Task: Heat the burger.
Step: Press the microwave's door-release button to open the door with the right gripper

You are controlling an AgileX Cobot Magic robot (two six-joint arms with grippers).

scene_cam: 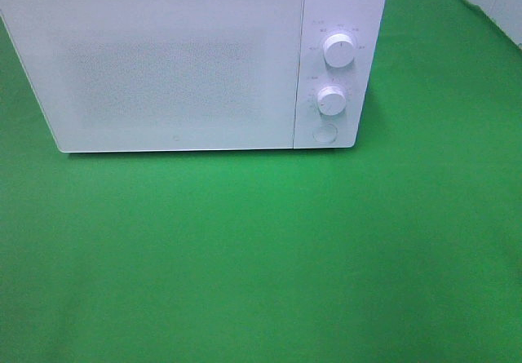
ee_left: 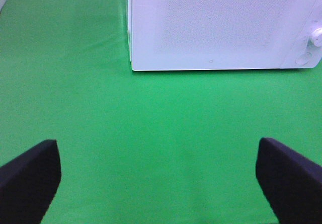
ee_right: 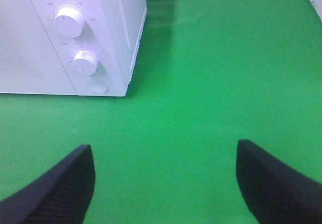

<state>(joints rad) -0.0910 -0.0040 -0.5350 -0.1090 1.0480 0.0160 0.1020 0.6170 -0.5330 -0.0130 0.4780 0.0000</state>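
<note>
Seeking the burger: it is not seen in any of the three views, so its place cannot be told.

Item, microwave [scene_cam: 188, 61]: white and box-shaped. It stands upright on the green cloth [scene_cam: 261, 257], at about 11 o'clock in the high view.

Item, door [scene_cam: 155, 69]: shut and flush with the front. Its window is a pale dotted panel that shows nothing behind it.

Item, control strip: set at 3 o'clock of the door, with three parts in a column.
- Upper knob [scene_cam: 339, 50]: white and round.
- Lower knob [scene_cam: 331, 99]: white and a little smaller, at 6 o'clock of the upper one.
- Round button [scene_cam: 325, 133]: flat, at 6 o'clock of the lower knob, near the bottom edge of the case.
- The markings around both knobs are too small to read.

Item, green cloth: lightly creased. It spreads from the microwave's front toward 6 o'clock and out to both sides.

Item, left gripper [ee_left: 158, 176]: released and grasping nothing. Its two dark fingers [ee_left: 30, 176] are spread wide, with only cloth between them. It faces the door and the corner of the case away from the knobs, well apart from both.

Item, right gripper [ee_right: 168, 181]: likewise released and grasping nothing, with dark fingers [ee_right: 60, 183] set wide over the cloth. It faces the control strip and the adjoining side wall of the case, well apart from them.
</note>
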